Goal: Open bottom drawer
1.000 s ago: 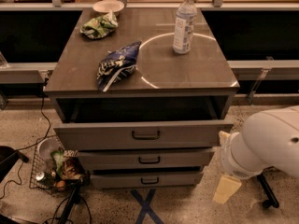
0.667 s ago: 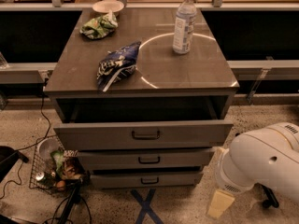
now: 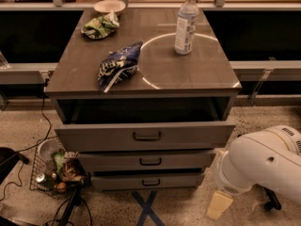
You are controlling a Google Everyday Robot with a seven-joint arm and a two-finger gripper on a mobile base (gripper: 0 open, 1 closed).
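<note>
The grey cabinet (image 3: 141, 81) has three drawers. The bottom drawer (image 3: 117, 181) is the lowest, with a plain grey front and a small dark bar handle (image 3: 151, 182). Its front sits further back than the middle drawer (image 3: 188, 159) and the top drawer (image 3: 94, 136), which juts out most. My white arm (image 3: 263, 164) comes in from the lower right. My gripper (image 3: 219, 205) hangs near the floor, to the right of the bottom drawer and a little below it, apart from the handle.
On the cabinet top stand a water bottle (image 3: 186, 22), a blue snack bag (image 3: 117, 65), a green bag (image 3: 99, 25) and a bowl (image 3: 109, 6). A wire basket of items (image 3: 54, 173) and cables lie on the floor at left. A blue tape cross (image 3: 146, 208) marks the floor.
My arm and gripper have sunk lower and slightly left, towards the floor beside the cabinet's right corner. The drawers have not moved.
</note>
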